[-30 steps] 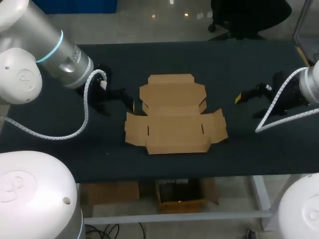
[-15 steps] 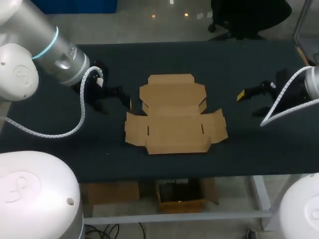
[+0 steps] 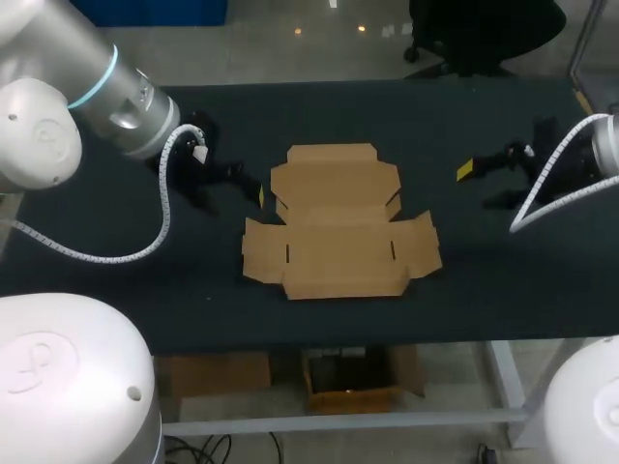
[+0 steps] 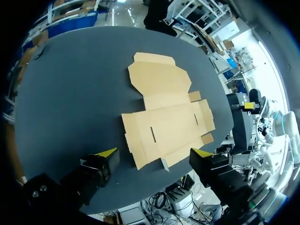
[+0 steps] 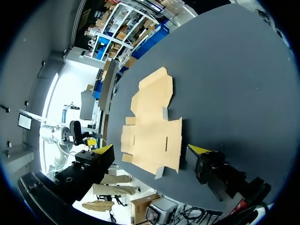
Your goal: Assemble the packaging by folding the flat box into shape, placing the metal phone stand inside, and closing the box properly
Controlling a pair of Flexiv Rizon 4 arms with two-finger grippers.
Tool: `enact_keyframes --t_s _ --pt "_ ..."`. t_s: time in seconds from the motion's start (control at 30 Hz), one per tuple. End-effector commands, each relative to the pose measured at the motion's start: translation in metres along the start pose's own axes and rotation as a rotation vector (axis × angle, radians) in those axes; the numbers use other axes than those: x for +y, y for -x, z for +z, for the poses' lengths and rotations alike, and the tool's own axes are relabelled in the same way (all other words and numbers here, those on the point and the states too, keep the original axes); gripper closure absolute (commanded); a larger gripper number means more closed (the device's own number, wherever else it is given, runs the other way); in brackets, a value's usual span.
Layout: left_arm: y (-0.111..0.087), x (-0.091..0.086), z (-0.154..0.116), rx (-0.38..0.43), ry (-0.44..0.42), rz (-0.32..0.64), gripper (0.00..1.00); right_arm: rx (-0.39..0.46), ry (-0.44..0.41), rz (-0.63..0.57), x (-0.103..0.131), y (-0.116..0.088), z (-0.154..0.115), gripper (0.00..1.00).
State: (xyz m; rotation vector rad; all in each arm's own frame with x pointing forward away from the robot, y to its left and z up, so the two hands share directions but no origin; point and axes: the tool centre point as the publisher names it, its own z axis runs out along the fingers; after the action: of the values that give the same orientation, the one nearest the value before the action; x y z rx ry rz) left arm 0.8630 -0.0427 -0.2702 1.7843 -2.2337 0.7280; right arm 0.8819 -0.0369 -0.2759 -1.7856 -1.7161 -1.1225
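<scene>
From above, our left claw [image 3: 237,188] hangs just beside the flat box [image 3: 338,224], close to its upper panel. Our right claw [image 3: 481,186] sits well apart from the box's far side, over bare table [image 3: 464,116]. The box lies fully unfolded between the two claws, with only small side tabs raised. We cannot find the phone stand in any view.

Along the left claw [image 4: 154,154], the fingers stand wide apart with nothing between them. The box [image 4: 164,112] lies flat ahead of the tips, its nearest corner closest to them.

Along the right claw [image 5: 151,149], the fingers are likewise spread and empty, with the box [image 5: 150,126] ahead and farther off.

We judge that folding has not started. The card lies flat on the table, so a fingertip may skate over a flap rather than get under it. If only one claw pushes, the whole sheet could slide or turn. Pressing away from a score line could crease a panel wrongly. If both claws close in together, they could knock each other.
</scene>
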Motion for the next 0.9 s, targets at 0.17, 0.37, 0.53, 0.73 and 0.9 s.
enact_keyframes --t_s 0.17,0.37,0.53,0.73,0.9 --pt "0.005 -0.016 0.001 0.033 0.012 0.006 0.00 0.015 -0.092 -0.006 0.029 0.005 0.010 0.00" --pt "0.009 -0.026 -0.002 0.055 0.013 0.001 0.00 0.016 -0.094 -0.015 0.039 0.012 0.021 0.00" --pt "0.011 -0.034 -0.001 0.076 0.024 0.002 0.00 0.016 -0.105 -0.023 0.047 0.017 0.036 0.00" --pt "0.012 -0.045 0.001 0.090 0.031 0.002 0.00 0.035 -0.131 -0.026 0.056 0.021 0.051 0.13" --pt "0.016 -0.053 0.001 0.101 0.035 -0.005 0.00 0.033 -0.137 -0.030 0.062 0.020 0.059 0.23"
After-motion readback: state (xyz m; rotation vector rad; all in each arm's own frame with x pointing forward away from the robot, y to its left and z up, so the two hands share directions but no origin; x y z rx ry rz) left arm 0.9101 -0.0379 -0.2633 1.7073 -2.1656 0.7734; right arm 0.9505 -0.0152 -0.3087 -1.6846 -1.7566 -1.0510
